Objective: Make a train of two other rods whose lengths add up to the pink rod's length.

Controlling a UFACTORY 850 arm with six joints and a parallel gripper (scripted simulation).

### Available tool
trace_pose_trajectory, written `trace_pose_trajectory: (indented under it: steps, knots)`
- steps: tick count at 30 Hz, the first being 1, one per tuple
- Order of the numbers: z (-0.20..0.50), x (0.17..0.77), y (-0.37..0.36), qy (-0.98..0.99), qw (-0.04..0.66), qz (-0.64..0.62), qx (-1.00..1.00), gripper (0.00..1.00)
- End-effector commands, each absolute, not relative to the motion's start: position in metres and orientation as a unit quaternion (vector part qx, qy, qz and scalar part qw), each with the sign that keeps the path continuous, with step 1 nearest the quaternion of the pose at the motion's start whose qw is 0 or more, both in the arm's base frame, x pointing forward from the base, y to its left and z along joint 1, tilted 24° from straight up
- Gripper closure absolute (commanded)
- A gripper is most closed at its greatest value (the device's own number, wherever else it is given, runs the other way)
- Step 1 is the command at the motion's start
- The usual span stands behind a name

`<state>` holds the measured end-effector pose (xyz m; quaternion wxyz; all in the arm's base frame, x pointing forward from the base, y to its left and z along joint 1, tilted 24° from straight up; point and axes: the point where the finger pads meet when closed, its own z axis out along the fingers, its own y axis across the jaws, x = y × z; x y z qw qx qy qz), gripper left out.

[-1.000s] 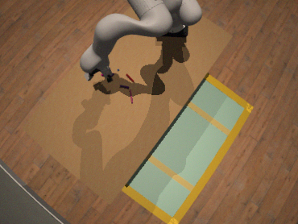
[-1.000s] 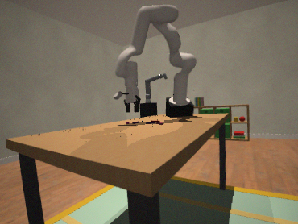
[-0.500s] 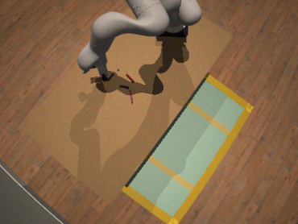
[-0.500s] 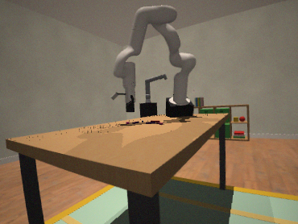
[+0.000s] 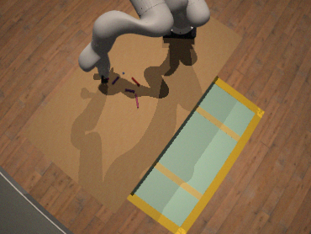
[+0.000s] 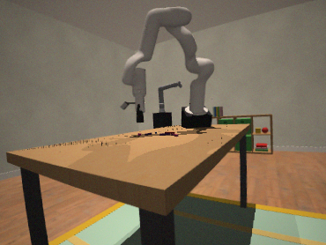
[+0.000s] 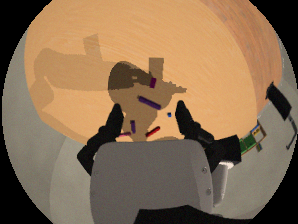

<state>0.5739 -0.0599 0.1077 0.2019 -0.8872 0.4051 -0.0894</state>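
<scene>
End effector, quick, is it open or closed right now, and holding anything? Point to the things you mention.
End effector [image 5: 105, 80] [image 6: 140, 116] [image 7: 148, 108]: open, holding nothing.

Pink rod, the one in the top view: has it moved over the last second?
No. The pink rod lies at the same place and angle relative to the green mat in the top view, so there's no direction to give.
</scene>
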Motion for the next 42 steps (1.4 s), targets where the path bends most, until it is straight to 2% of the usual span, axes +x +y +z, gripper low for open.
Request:
trace_pose_trajectory:
  steps: [1, 15, 16, 42]
  knots:
    - [0.1070, 0.5749, -0.0676, 0.474, 0.201, -0.057, -0.855, 0.00]
    - [0.1059, 0.5750, -0.0724, 0.517, 0.203, -0.047, -0.830, 0.00]
    - [0.1059, 0.5750, -0.0724, 0.517, 0.203, -0.047, -0.830, 0.76]
    - [0.1059, 0.5750, -0.0724, 0.517, 0.203, -0.047, -0.830, 0.76]
